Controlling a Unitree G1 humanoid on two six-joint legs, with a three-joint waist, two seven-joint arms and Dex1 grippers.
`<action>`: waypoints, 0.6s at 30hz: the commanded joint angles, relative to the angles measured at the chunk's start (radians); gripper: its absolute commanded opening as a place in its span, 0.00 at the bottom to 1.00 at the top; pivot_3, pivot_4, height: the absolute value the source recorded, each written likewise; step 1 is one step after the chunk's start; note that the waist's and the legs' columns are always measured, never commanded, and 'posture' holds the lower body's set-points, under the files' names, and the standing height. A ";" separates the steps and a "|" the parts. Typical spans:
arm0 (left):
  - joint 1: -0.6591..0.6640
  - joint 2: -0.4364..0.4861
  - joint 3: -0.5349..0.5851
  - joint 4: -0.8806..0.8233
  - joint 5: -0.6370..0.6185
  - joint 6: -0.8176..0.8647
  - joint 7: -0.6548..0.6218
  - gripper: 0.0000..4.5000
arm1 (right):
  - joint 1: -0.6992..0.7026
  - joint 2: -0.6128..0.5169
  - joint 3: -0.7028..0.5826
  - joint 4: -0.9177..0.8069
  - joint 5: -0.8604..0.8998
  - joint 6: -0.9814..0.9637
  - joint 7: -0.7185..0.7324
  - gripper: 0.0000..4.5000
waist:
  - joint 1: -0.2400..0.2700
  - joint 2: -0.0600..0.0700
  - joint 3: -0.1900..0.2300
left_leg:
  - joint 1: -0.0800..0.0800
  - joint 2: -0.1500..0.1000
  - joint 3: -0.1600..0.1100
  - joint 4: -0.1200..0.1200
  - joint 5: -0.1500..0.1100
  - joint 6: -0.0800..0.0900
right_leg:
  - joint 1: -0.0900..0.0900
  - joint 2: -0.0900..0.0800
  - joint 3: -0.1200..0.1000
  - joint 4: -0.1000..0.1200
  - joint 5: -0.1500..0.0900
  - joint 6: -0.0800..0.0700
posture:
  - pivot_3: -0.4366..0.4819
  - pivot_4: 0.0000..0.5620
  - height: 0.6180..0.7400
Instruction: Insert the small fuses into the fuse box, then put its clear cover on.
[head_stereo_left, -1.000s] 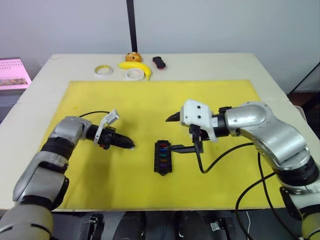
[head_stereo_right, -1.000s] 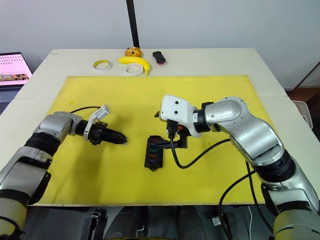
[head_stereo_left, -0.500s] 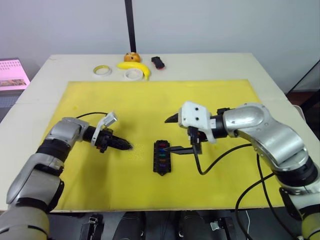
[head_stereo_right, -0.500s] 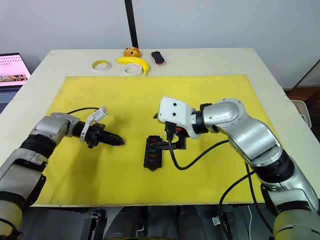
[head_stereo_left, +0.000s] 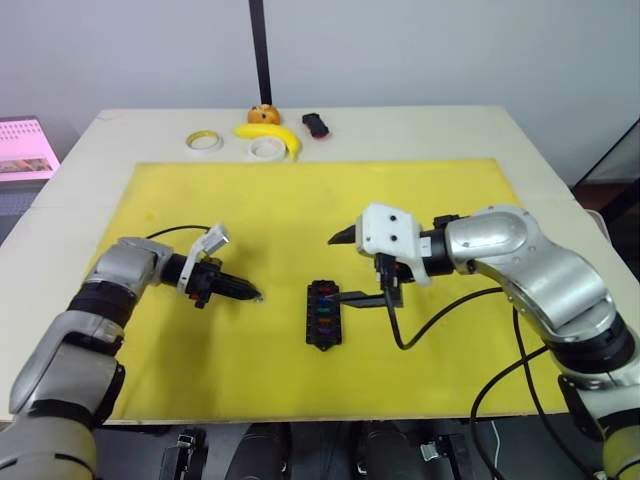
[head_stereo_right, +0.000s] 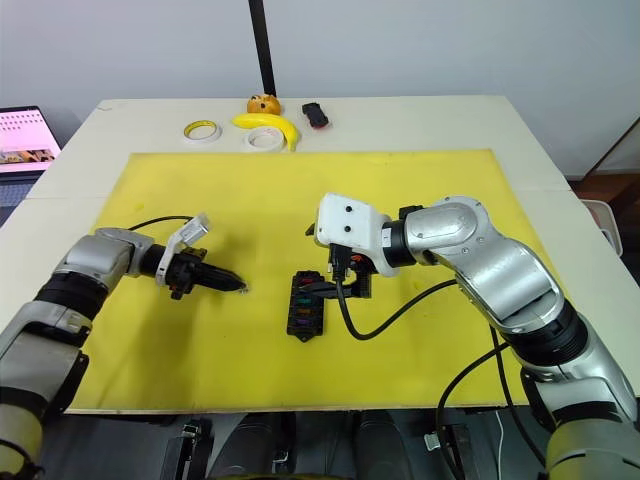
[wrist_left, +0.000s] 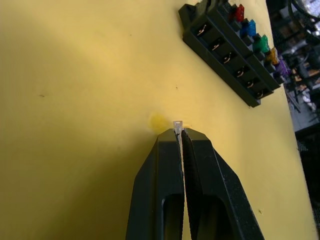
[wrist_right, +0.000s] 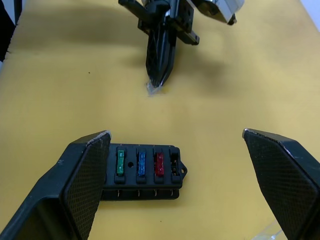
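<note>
Grey-clear and tiny, the last fuse (wrist_left: 177, 124) is pinched at the very tips of the left gripper (wrist_left: 180, 134), whose jaws are closed on it just above the yellow mat (head_stereo_left: 300, 200). The black fuse box (head_stereo_left: 322, 314) lies on the mat well to the right of it, with coloured fuses already seated in its row and, as far as the wrist view shows, one slot at the end open. The right gripper (wrist_right: 177, 145) hovers over the box with its jaws wide apart. To do this step well, the left arm should probably carry the fuse across, line its blades up with the empty slot, and press straight down. The clear cover cannot be picked out with certainty.
</note>
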 joint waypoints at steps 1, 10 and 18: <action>0.020 0.039 0.096 -0.097 -0.040 0.057 0.003 0.01 | -0.003 0.009 -0.012 -0.021 0.012 0.004 -0.007 1.00 | 0.001 0.000 0.000 | 0.000 0.000 0.000 0.000 0.000 0.000 | 0.000 0.000 0.000 0.000 0.000 0.000 | 0.48 0.27 1.00; 0.156 0.041 0.335 -0.485 -0.206 0.254 0.165 0.01 | -0.032 0.100 -0.139 0.033 0.177 0.226 -0.066 1.00 | 0.005 0.000 0.000 | 0.000 0.000 0.000 0.000 0.000 0.000 | 0.001 -0.001 0.000 -0.001 0.000 0.000 | 0.48 0.27 1.00; 0.157 -0.018 0.385 -0.755 -0.342 0.337 0.286 0.01 | -0.080 0.215 -0.305 0.075 0.398 0.468 -0.152 1.00 | 0.005 0.000 0.000 | 0.000 0.000 0.000 0.000 0.000 0.000 | 0.001 -0.001 0.000 0.000 0.000 0.000 | 0.48 0.27 1.00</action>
